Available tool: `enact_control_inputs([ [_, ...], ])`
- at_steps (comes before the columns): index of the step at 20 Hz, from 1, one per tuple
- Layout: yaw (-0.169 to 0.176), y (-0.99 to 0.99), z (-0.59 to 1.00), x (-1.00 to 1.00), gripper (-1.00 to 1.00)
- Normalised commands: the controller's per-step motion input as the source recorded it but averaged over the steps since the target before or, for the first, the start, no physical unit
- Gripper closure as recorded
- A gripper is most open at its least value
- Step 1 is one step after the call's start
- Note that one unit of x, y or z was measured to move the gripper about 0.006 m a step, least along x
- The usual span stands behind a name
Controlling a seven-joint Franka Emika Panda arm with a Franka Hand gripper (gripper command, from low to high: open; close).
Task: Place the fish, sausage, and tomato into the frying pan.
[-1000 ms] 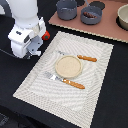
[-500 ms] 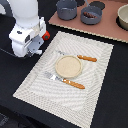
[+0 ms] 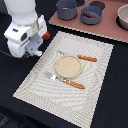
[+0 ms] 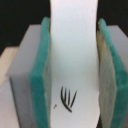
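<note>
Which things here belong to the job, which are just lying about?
Job: flat white toy fish, clamped in the gripper; glossy red tomato ball; shallow blue-grey metal frying pan.
Lying about: round beige plate; orange-handled fork; orange-handled knife; taller blue-grey pot; beige bowl.

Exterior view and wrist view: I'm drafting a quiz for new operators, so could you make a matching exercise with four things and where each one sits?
Things:
1. fish
2. plate
3. frying pan
4. bowl

Places:
A. at the exterior view's right edge
B. clamped between the green pads of the tool
C. in the middle of the striped placemat, between the fork and the knife
D. on the brown board, just to the exterior view's right of the taller pot

Pairs: 1-B, 2-C, 3-D, 4-A
</note>
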Motion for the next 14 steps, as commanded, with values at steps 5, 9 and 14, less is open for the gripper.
enact_control_inputs([
  [5,0.000,0.46,1.00,0.99,1.00],
  [9,0.000,0.68,0.88,0.78,1.00],
  [14,0.000,0.74,0.62,0.68,1.00],
])
